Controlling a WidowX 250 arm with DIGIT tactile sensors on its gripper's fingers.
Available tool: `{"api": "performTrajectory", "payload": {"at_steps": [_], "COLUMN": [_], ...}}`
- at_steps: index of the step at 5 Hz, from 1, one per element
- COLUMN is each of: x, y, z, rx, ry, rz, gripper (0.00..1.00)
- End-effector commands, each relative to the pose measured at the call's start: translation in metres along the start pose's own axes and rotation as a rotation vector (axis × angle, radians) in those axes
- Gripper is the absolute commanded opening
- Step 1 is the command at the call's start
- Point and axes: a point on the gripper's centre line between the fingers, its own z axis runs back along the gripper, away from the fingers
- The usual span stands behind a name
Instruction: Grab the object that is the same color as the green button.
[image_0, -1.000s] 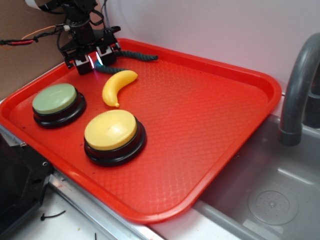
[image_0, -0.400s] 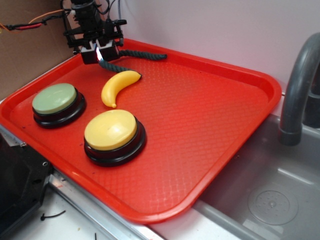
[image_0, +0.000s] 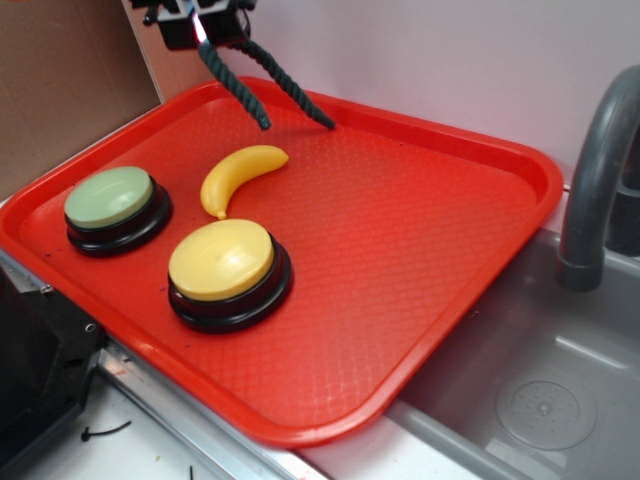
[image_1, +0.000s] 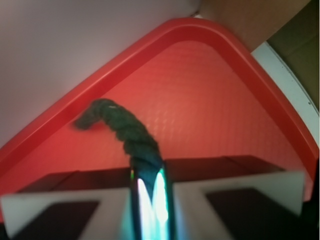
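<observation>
Between the fingers (image_1: 150, 200), pinched tight, sits the middle of the green rope (image_0: 262, 85); both ends hang down and rightward, the far one still touching the red tray (image_0: 420, 240). The banana (image_0: 240, 175) lies below; the green button (image_0: 112, 200) stands well apart, near the tray's left edge.

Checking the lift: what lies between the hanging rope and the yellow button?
The banana, lying on the tray below the rope and behind the yellow button, in the exterior view.
</observation>
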Motion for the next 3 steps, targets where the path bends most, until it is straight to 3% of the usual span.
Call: {"api": "performTrajectory", "payload": {"at_steps": [1,2,3], "x": [-0.042,-0.06,-0.059], "y": [-0.049,-0.062,-0.062], "z": [0.087,0.098,0.092], "rx": [-0.19,-0.191,-0.096], "ry": [0.003,-0.012,-0.015], "rz": [-0.161,-0.217,-0.186], "gripper": [0.0,0.0,0.0]}}
